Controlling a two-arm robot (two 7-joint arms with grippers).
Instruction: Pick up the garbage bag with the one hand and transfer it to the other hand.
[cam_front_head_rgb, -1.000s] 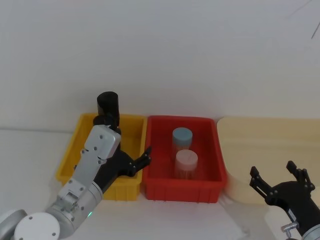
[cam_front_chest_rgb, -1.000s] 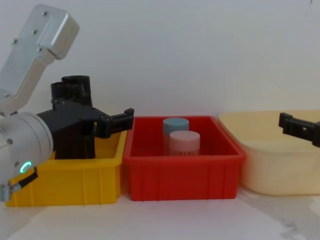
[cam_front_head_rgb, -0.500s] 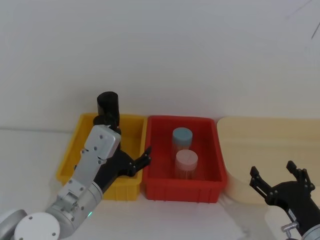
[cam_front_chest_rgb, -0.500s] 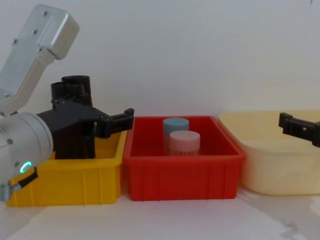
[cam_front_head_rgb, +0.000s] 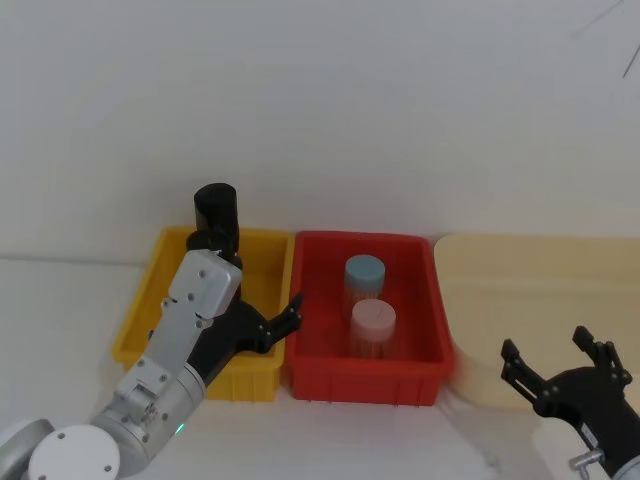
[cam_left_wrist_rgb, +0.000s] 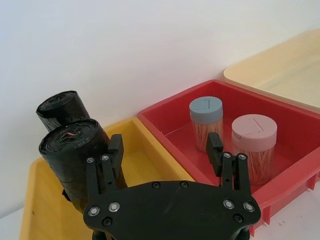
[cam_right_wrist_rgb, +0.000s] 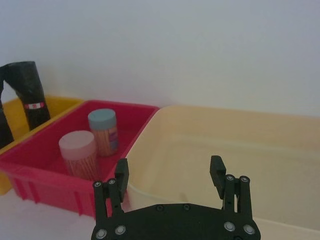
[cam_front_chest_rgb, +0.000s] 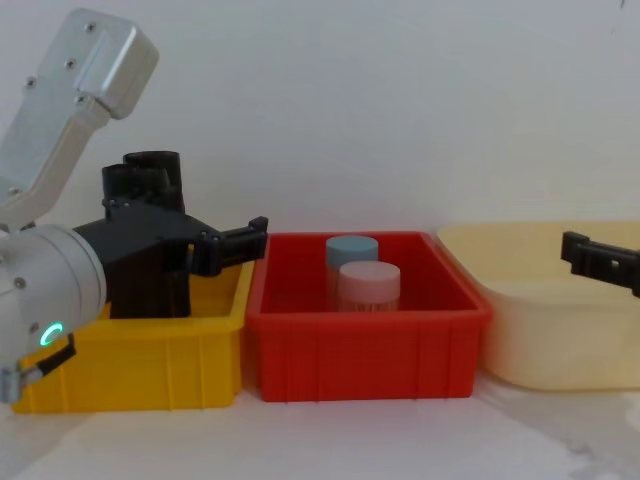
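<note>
Your left end effector (cam_left_wrist_rgb: 165, 145) gapes wide, empty, just beside the garbage bag (cam_left_wrist_rgb: 70, 155) at frame left; right end effector (cam_right_wrist_rgb: 169, 170) open, empty.

Right pincer (cam_front_head_rgb: 553, 352): pulled back a little toward the robot, and slightly lower.
Cream tub (cam_front_head_rgb: 520, 290): now slightly farther ahead of that pincer.
</note>
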